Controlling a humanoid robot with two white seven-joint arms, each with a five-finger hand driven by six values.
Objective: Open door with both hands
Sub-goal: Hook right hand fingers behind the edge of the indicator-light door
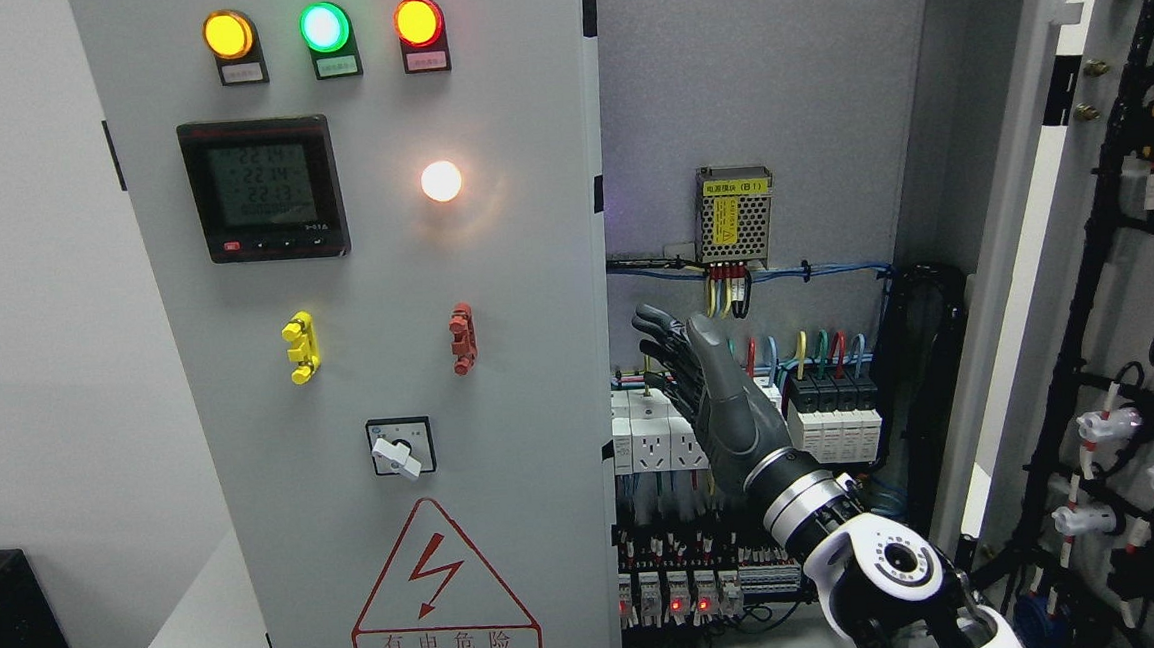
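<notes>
Head view, right of centre: your right hand [684, 357] comes up from the lower right corner, fingers extended and loosely together, palm turned left, holding nothing. It sits in the opening of the cabinet, in front of the breakers and terminal rows [833, 409], fingertips near the inner edge of the left door [377, 336]; contact with that edge can't be confirmed. Left door is closed or nearly so, carrying three indicator lamps [321, 27], a meter [263, 188], yellow and red handles, a rotary switch [401, 448] and a hazard triangle. Right door [1115, 281] is already swung wide open at far right, wiring harness showing on its inner face. Likely reason for the pose: flat hand placed behind the left door's edge to push it outward. Your left hand is out of frame.
</notes>
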